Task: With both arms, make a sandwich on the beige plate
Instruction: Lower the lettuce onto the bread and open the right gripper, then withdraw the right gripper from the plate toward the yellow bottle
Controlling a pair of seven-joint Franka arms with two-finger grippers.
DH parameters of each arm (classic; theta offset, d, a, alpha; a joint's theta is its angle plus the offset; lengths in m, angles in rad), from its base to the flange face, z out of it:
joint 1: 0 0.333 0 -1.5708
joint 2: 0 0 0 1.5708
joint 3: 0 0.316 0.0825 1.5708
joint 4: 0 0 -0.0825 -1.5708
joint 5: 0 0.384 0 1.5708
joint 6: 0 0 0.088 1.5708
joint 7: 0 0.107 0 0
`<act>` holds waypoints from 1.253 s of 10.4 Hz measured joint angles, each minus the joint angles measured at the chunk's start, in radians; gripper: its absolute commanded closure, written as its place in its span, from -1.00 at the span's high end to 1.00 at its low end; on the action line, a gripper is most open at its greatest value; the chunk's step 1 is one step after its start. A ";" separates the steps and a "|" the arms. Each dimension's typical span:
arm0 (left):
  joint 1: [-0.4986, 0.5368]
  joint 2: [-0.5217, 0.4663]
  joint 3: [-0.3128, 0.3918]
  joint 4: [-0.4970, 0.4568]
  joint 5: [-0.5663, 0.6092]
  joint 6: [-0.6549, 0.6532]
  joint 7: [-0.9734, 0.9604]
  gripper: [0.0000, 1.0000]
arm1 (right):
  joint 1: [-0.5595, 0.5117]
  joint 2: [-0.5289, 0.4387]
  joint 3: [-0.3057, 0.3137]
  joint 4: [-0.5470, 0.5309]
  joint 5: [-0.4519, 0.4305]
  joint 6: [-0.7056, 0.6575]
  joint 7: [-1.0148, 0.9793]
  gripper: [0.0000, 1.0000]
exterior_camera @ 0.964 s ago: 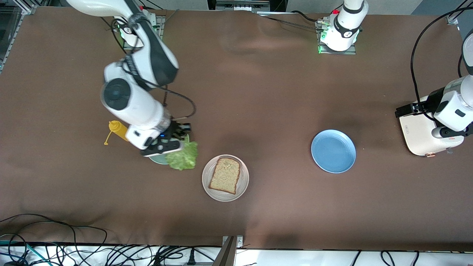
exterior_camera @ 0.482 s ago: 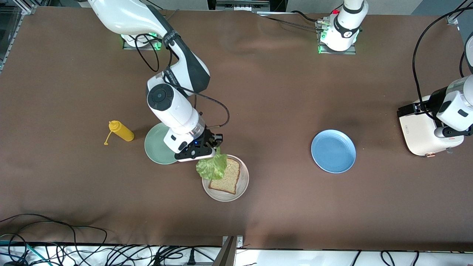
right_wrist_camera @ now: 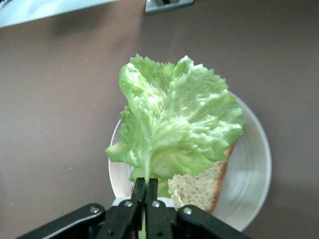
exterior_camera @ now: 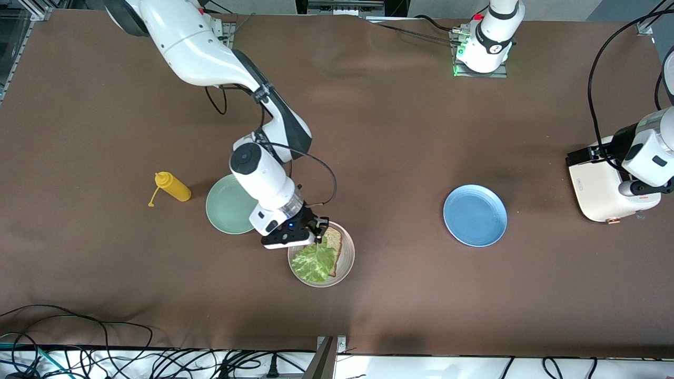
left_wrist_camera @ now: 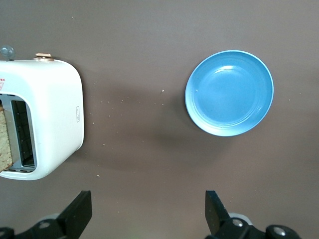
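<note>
The beige plate (exterior_camera: 346,263) lies on the table nearest the front camera and holds one brown toast slice (exterior_camera: 335,241). A ruffled green lettuce leaf (exterior_camera: 314,260) lies over most of that slice. My right gripper (exterior_camera: 318,235) is over the plate's rim and is shut on the leaf's stem. In the right wrist view the fingers (right_wrist_camera: 147,191) pinch the stem of the lettuce (right_wrist_camera: 174,124), with toast (right_wrist_camera: 202,186) and the plate (right_wrist_camera: 251,164) under it. My left gripper (left_wrist_camera: 148,211) is open and empty, held above the table beside the toaster (exterior_camera: 595,184). No red-orange layer shows.
A mint-green plate (exterior_camera: 226,204) and a yellow bottle (exterior_camera: 172,187) lie toward the right arm's end. A blue plate (exterior_camera: 475,215) lies toward the left arm's end, also in the left wrist view (left_wrist_camera: 229,92). The white toaster (left_wrist_camera: 42,117) holds a toast slice in its slot.
My right gripper has carried the lettuce from the mint-green plate over to the beige plate, and the leaf now lies over the toast. The left arm has barely moved.
</note>
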 measured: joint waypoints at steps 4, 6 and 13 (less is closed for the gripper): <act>0.000 0.000 0.000 0.000 0.000 -0.001 0.000 1.00 | 0.034 0.026 -0.001 0.002 0.000 0.008 0.030 -1.00; 0.000 0.000 0.000 0.000 0.000 -0.001 0.000 1.00 | 0.030 0.034 -0.006 -0.001 -0.001 0.008 0.027 -1.00; 0.000 0.000 0.000 0.000 0.000 -0.002 0.000 1.00 | 0.015 0.043 -0.014 -0.030 -0.003 0.051 -0.050 1.00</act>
